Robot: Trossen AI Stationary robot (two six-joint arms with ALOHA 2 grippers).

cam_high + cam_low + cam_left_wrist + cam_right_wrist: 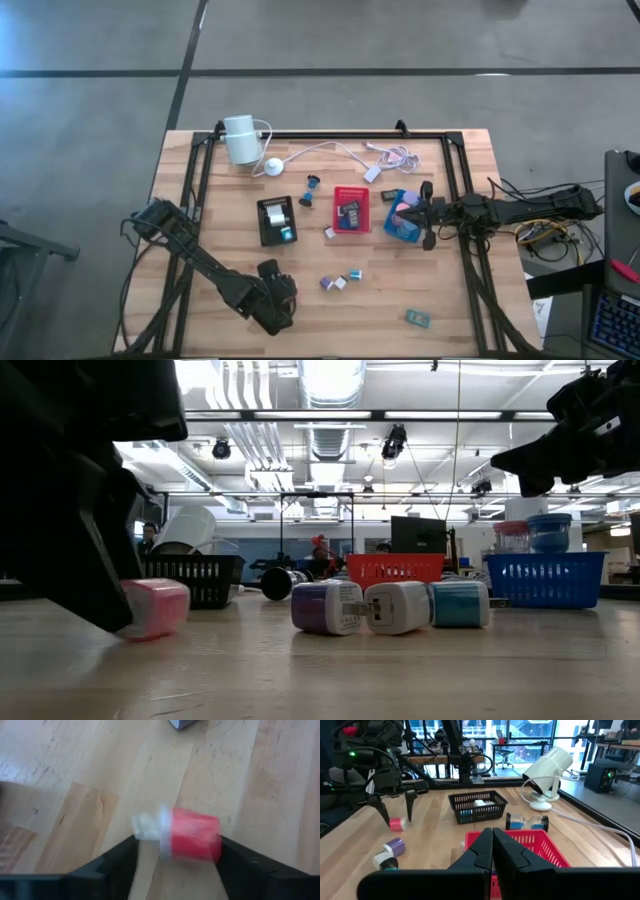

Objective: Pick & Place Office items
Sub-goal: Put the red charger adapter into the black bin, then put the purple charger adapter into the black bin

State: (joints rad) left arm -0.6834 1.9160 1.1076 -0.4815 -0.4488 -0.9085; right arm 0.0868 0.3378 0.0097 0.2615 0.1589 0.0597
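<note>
Left gripper (175, 851) straddling pink block (192, 840), fingers spread, not pinching yet.
Block lies on table (200, 220) near front edge; centre it before closing. Right gripper (492, 845) pressed together above blue tray (540, 845).

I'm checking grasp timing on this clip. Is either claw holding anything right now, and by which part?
Not yet: the left claw straddles the pink block, fingers beside its two ends, still open. The right claw is shut, empty.
</note>
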